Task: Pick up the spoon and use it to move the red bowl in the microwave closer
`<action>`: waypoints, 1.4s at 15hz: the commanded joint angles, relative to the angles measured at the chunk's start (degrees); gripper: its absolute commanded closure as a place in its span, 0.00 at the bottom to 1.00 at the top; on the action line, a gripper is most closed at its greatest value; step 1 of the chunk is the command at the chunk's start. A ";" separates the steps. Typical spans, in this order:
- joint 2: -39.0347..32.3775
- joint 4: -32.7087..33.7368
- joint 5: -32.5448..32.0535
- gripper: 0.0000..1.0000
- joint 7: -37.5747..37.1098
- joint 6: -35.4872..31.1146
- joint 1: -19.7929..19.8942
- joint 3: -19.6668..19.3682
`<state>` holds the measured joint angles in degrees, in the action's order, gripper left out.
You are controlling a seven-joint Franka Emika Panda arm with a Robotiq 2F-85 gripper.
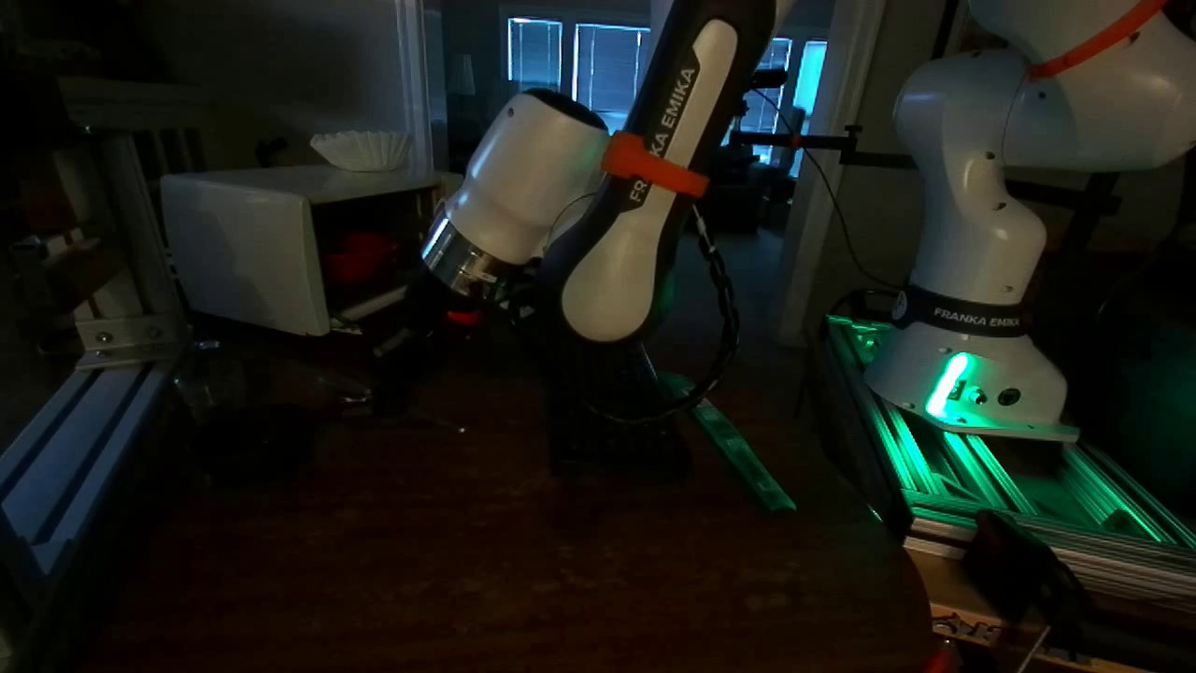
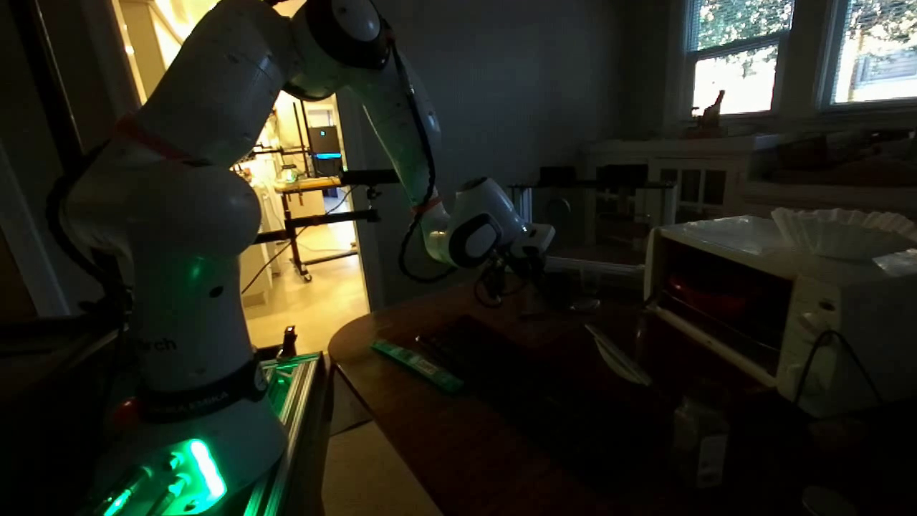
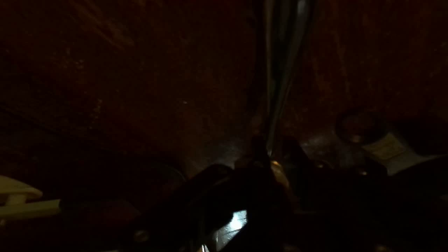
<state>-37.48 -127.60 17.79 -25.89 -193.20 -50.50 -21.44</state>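
Spoon (image 3: 281,59) runs off the top edge of the wrist view, contact with the gripper (image 3: 274,142) unresolved in the dark; in an exterior view the red bowl (image 1: 360,258) is partly hidden by the microwave (image 1: 243,252).

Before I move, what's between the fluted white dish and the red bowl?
The top of the microwave: the fluted white dish sits on it, the red bowl inside, in both exterior views.
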 commanded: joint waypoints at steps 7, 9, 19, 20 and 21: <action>2.62 -0.95 1.73 0.53 0.66 2.68 -5.25 -5.35; 5.67 -2.53 1.98 0.38 0.82 5.41 -8.62 -9.33; 18.10 -8.63 -8.98 0.00 -3.83 25.29 -42.25 -49.06; 17.90 -8.80 -10.25 0.00 -4.29 26.03 -46.28 -53.62; 17.25 -8.84 -11.43 0.00 -4.76 27.53 -50.49 -58.32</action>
<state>-20.81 -134.69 10.06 -28.21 -169.04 -90.41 -68.60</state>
